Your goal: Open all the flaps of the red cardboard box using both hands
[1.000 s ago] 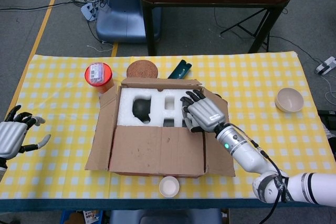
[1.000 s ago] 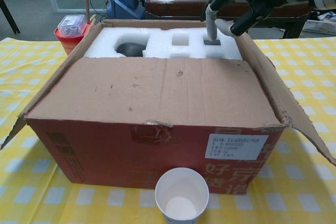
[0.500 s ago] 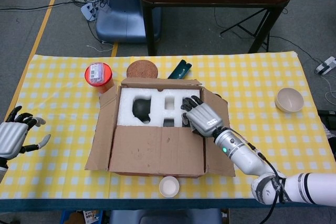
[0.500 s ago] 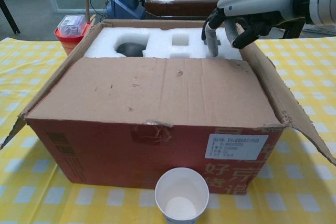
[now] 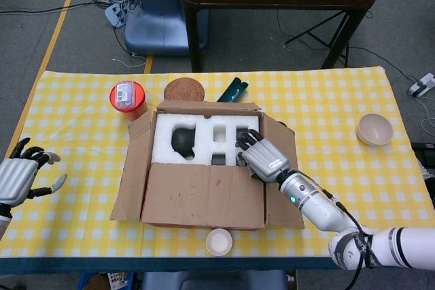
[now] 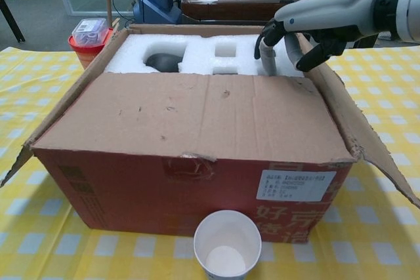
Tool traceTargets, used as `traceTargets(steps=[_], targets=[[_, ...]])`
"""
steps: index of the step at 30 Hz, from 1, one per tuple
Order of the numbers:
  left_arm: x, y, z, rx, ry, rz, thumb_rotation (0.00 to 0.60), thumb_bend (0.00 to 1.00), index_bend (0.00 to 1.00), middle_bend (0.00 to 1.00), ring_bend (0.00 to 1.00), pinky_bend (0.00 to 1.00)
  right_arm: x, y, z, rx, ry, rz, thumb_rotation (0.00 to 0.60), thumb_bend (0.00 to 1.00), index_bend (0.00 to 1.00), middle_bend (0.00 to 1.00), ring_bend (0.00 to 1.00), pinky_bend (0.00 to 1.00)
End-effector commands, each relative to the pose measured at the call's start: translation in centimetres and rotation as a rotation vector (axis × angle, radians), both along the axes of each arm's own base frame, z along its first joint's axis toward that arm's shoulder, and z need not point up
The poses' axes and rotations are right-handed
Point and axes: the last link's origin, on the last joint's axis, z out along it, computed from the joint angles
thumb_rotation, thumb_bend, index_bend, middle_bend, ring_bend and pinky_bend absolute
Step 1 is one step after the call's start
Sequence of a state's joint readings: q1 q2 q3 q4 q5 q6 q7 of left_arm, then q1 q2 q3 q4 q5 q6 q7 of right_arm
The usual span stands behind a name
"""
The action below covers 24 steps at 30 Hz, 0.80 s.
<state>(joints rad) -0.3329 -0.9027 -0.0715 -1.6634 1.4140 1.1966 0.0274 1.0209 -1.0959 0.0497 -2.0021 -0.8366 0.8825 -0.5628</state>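
The red cardboard box (image 5: 204, 219) (image 6: 184, 181) stands mid-table. Its left flap (image 5: 134, 161), right flap (image 5: 284, 168) and far flap (image 5: 207, 107) are folded outward. The near flap (image 5: 204, 195) (image 6: 197, 116) still lies flat over the front half. White foam (image 5: 204, 137) (image 6: 216, 57) with a dark object in it shows behind. My right hand (image 5: 262, 157) (image 6: 289, 39) sits at the near flap's far right edge, fingers (image 6: 268, 60) pointing down onto the foam just behind that edge, holding nothing. My left hand (image 5: 17, 178) hovers open at the table's far left, away from the box.
A paper cup (image 5: 219, 241) (image 6: 226, 244) stands right in front of the box. A red lidded tub (image 5: 127, 98) (image 6: 88, 37), a cork mat (image 5: 185, 91) and a dark green item (image 5: 233, 90) lie behind it. A beige bowl (image 5: 374, 129) sits far right.
My right hand has drawn back and down toward the near flap's far edge, fingers now dipping just behind it. The left hand has barely shifted. The flaps have not moved.
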Motion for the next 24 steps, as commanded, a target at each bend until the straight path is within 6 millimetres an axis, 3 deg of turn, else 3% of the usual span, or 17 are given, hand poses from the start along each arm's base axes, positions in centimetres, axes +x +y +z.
traceTargets(steps=[1,14,24], targets=[[0.0,0.0,0.0,-0.001,0.000,-0.001,0.191,0.32,0.44,0.40,0.22,0.00,-0.2,0.1,-0.1,0.003,0.006,-0.003,0.530,1.00,0.44,0.18,0.00,0.00],[-0.1,0.0,-0.1,-0.001,0.004,0.004,0.191,0.32,0.44,0.40,0.22,0.00,-0.5,0.3,-0.1,0.029,-0.021,-0.033,0.530,1.00,0.44,0.18,0.00,0.00],[0.4,0.4,-0.3,-0.005,0.007,-0.012,0.192,0.32,0.44,0.40,0.22,0.00,-0.3,1.2,1.9,0.029,-0.131,-0.057,0.531,1.00,0.44,0.18,0.00,0.00]])
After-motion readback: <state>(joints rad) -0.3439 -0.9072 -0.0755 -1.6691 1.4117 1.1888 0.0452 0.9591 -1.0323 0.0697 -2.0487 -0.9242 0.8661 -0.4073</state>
